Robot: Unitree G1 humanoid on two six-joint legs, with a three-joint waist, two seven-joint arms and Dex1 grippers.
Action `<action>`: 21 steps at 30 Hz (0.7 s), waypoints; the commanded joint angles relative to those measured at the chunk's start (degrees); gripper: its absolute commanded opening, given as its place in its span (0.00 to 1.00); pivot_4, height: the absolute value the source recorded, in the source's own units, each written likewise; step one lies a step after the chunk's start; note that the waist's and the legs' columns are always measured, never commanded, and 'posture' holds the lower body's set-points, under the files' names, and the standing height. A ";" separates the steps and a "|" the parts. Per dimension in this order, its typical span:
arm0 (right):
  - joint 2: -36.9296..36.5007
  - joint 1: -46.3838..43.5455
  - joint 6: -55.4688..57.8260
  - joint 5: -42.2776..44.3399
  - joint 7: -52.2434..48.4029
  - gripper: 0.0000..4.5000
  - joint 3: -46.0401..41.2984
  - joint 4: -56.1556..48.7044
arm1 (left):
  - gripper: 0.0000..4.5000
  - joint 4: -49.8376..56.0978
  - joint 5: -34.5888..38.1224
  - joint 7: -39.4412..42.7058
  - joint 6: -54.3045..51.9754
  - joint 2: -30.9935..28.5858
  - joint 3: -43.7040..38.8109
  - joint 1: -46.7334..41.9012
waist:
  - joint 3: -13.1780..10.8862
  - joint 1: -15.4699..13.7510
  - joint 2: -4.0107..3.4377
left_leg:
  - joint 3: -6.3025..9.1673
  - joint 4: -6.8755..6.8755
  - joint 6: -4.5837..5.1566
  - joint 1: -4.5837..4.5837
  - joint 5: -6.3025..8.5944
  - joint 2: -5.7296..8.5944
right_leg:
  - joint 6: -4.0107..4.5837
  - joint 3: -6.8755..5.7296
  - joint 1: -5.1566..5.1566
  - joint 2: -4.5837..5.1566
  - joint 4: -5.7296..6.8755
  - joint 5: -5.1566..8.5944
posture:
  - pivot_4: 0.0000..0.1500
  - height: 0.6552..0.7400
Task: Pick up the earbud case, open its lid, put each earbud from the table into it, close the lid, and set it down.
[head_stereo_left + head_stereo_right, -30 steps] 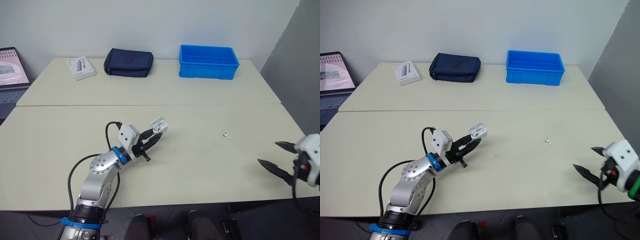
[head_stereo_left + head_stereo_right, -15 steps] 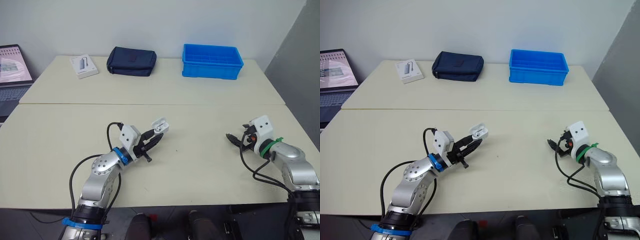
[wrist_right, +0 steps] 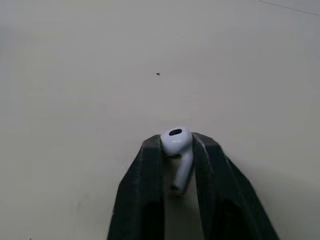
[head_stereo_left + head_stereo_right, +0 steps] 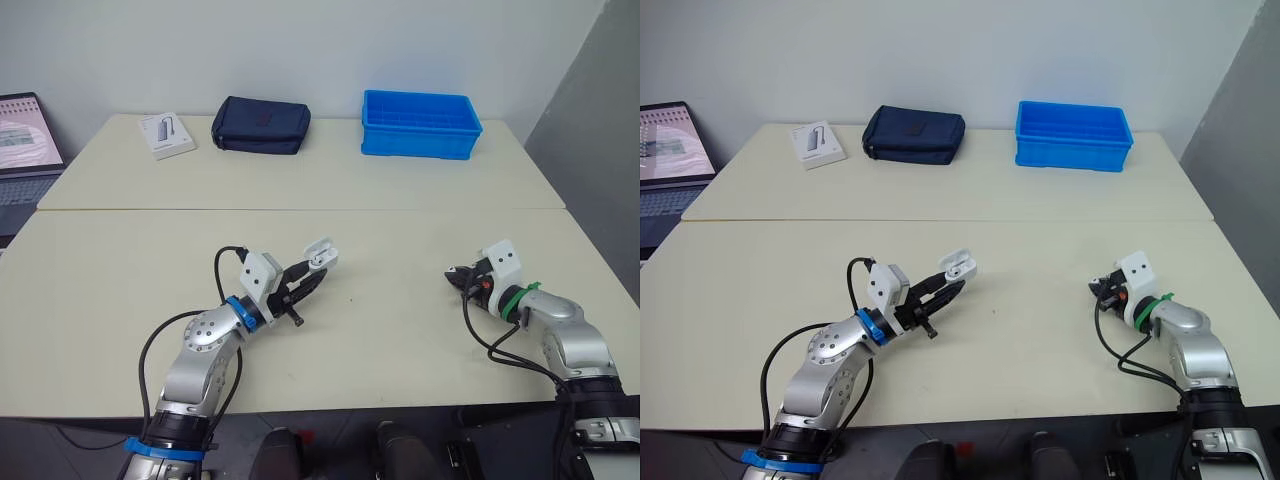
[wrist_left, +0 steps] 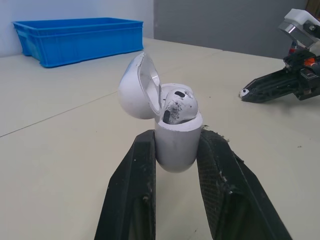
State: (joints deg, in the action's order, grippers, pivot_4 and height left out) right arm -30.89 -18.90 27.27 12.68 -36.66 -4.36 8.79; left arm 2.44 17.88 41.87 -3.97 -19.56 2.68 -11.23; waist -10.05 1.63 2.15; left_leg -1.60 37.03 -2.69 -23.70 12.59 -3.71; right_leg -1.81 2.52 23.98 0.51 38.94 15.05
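**White plastic in both grips: case held open, last bud pinched**

White and glossy, the earbud case point(image 5: 176, 144) sits upright between the two black fingers of the left gripper point(image 4: 306, 274), which press on its lower body from either side. The clamp sits low, probably so the hinge stays free. The lid point(image 5: 134, 89) is swung back and the mouth is open towards the other arm. The case is held just above the table point(image 4: 400, 335), a little left of centre. One earbud point(image 5: 179, 105) already sits in it, head up, and the slot beside it looks unfilled.

On the right, low over the table, the right gripper point(image 4: 456, 278) is closed on the second earbud point(image 3: 177, 143). Its fingers nip the rounded head at their tips and leave the stem pointing back towards the palm. That hold seems to leave the stem end awkward to lead into the slot, so the bud may need to be tilted at the case. The two grippers are well apart, facing each other.

On the far table, the blue bin point(image 4: 416, 146) has nothing in it that I can make out. The navy pouch point(image 4: 259, 126) does not show what it holds. A white box point(image 4: 166, 134) and a laptop point(image 4: 22, 140) lie further left.
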 commanded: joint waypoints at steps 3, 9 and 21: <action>-2.85 1.49 4.34 2.22 -4.57 0.09 1.06 -6.84 | 0.18 4.14 0.48 -0.37 -0.26 -0.10 -0.26 0.20 | 0.00 0.00 0.00 | 0.00 -0.03 0.00 -0.02 0.00 0.00 | 0.00 0.00 0.03 0.00 0.00 0.00 | 1.00 0.86; -18.94 6.41 -0.40 3.22 -24.58 0.09 6.72 -20.58 | 0.18 7.52 0.50 -1.29 -2.19 -0.86 -0.75 2.87 | -0.04 -0.04 -0.09 | 0.00 -0.10 0.01 -0.09 0.01 -0.01 | -0.03 -0.01 0.10 0.00 -0.08 0.05 | 1.00 0.86; -33.82 5.15 -34.04 -8.00 -47.16 0.09 15.14 -5.89 | 0.18 11.44 0.33 -3.21 -3.71 -0.07 0.15 7.08 | -0.04 0.04 -0.08 | -0.05 -0.03 0.02 0.07 0.00 0.00 | 0.03 0.03 0.03 0.01 -0.05 0.00 | 1.00 0.86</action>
State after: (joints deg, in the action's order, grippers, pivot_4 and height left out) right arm -63.43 -12.51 -2.23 5.67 -81.76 10.71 1.86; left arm 11.21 17.88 39.13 -8.07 -19.91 2.63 -4.47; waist -10.09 1.68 2.07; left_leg -1.65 36.99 -2.67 -23.63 12.59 -3.71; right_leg -1.78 2.55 24.01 0.52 38.89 15.05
